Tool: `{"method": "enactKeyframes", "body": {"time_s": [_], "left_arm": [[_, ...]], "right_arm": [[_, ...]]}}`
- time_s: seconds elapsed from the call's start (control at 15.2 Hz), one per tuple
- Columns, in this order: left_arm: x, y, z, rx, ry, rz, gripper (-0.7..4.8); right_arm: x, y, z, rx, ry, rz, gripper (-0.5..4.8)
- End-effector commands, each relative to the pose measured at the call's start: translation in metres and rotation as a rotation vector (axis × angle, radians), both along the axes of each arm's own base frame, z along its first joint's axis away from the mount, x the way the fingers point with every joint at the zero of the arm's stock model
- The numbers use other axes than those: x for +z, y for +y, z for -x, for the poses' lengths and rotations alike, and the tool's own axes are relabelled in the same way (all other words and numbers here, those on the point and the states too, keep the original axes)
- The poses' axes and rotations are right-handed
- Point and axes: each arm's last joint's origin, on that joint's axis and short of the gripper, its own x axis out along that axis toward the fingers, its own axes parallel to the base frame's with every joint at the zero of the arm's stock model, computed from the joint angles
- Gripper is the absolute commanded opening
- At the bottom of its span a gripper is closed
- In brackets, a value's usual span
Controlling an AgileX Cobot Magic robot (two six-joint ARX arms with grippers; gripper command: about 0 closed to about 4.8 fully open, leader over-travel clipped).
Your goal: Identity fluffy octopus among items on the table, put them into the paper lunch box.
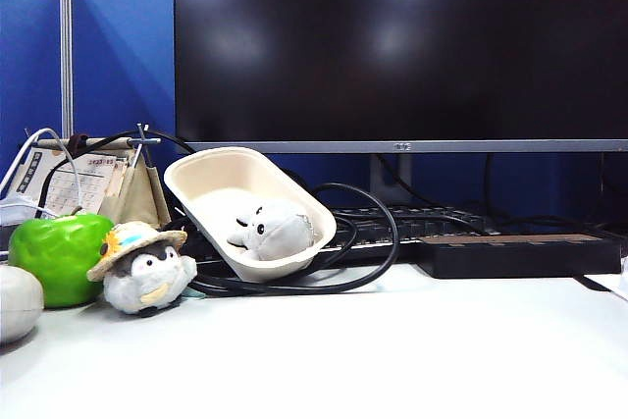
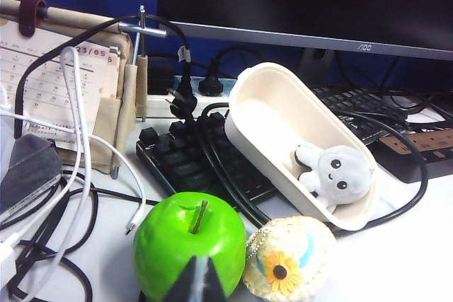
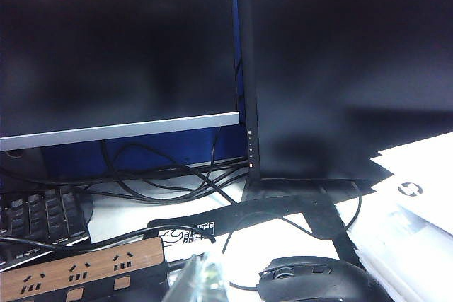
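Fluffy octopus (image 1: 276,231), soft grey-blue plush, round head, lies inside paper lunch box (image 1: 211,176), face toward near left. Box tilted on cables, long axis far-left to near-right. Left gripper (image 2: 196,282) near green apple (image 2: 185,242), jaws closed, empty. Right gripper (image 3: 200,279) over power strip (image 3: 78,268), closed, empty.

"AOC" on monitor (image 2: 304,5) bezel, "23/05" on desk calendar (image 2: 53,76)

Bright overhead light glares softly off the dark monitor (image 1: 392,41); the white table (image 1: 392,360) looks washed out.
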Motion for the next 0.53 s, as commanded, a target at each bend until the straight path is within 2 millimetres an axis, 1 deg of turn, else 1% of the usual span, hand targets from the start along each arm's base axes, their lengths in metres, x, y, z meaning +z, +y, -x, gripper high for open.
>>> {"method": "enactKeyframes", "body": {"time_s": [0.07, 0.39, 0.53], "left_arm": [[0.0015, 0.0, 0.0001, 0.0, -0.015, -0.001, -0.03], [0.0015, 0.0, 0.0001, 0.0, -0.015, -0.001, -0.03], [0.0015, 0.0, 0.0001, 0.0, -0.015, -0.001, -0.03]], "right_arm": [[0.0034, 0.0007, 0.0007, 0.023, -0.022, 0.002, -0.01], [0.0038, 0.004, 0.0003, 0.14, -0.026, 0.019, -0.01], [0.0044, 0.0067, 0.0003, 0.231, -0.032, 0.033, -0.01]]}}
